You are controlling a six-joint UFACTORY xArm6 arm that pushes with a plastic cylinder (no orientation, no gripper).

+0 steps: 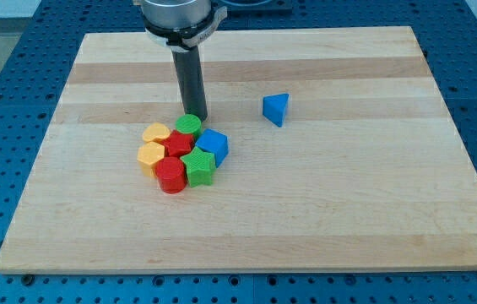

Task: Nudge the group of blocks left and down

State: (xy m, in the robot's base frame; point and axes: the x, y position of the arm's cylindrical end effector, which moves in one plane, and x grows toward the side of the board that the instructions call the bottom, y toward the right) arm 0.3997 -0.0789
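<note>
A tight group of blocks lies left of the board's middle. It holds a green cylinder (188, 125), a blue block (213, 145), a green star-shaped block (197, 165), a red cylinder (170, 176), a red block (178, 143) in the middle, and two yellow blocks (155, 133) (150, 154) on the left. My tip (197, 117) is at the group's top edge, right behind the green cylinder and touching or nearly touching it. A blue triangular block (276, 108) lies apart to the right.
The wooden board (348, 211) lies on a blue perforated table (2, 76). The arm's grey mount (179, 19) hangs over the board's top edge.
</note>
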